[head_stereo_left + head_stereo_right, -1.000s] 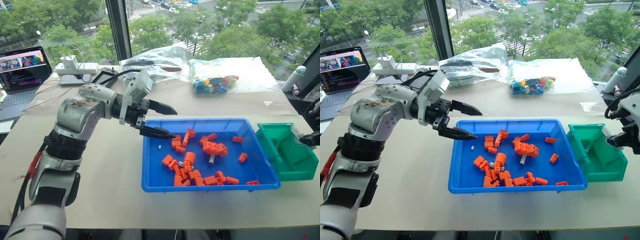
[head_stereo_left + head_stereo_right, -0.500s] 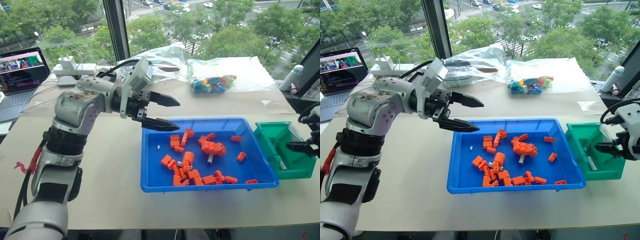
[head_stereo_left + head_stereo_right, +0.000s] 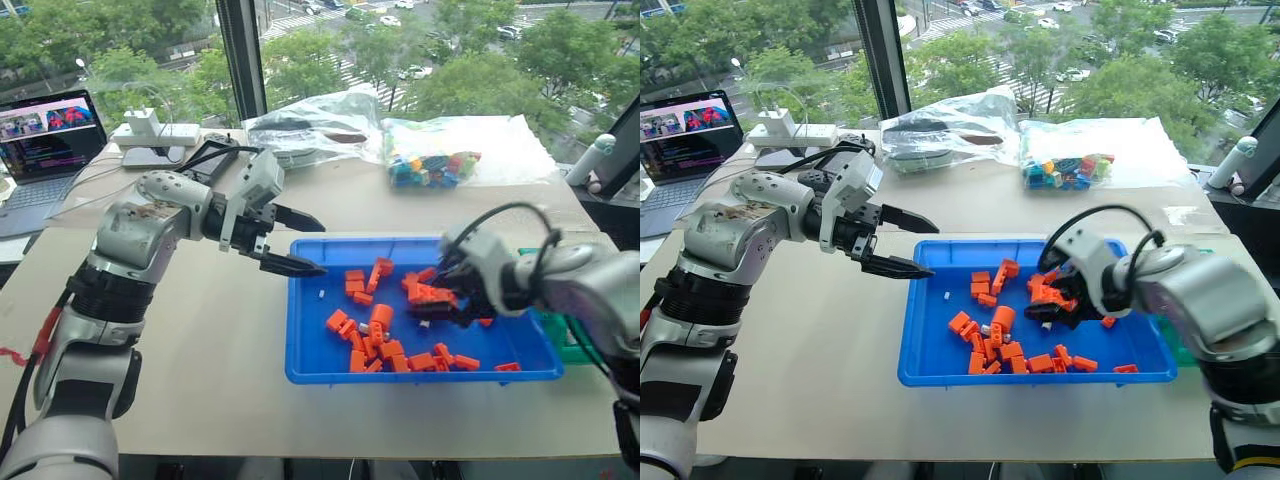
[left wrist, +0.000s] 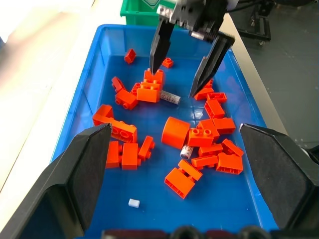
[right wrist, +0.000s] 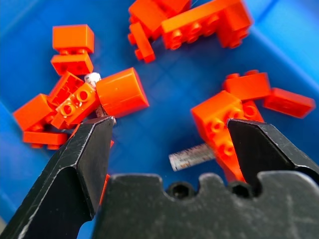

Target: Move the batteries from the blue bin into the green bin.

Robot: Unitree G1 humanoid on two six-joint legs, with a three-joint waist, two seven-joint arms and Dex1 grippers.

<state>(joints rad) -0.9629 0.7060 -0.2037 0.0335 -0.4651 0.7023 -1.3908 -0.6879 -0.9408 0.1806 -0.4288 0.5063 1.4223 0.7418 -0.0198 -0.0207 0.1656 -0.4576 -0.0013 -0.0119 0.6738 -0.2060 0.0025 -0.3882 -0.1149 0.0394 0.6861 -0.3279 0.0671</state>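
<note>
2 batteries (image 4: 168, 97) remain in blue bin (image 3: 300, 340) | right end effector (image 4: 185, 79) spread above 1, empty | next: lower, pinch, carry to green bin (image 4: 137, 7).

Two slim grey-silver metal batteries (image 4: 171, 97) (image 4: 186, 151) show; one orange plastic cylinder (image 4: 175, 132); one bright-blue plastic tray (image 4: 82, 89); orange bricks uncountable.

glossy blue bin (image 4: 79, 89) – smooth plastic, metallic battery (image 5: 192, 157), matt black fingers (image 5: 84, 154)
</note>
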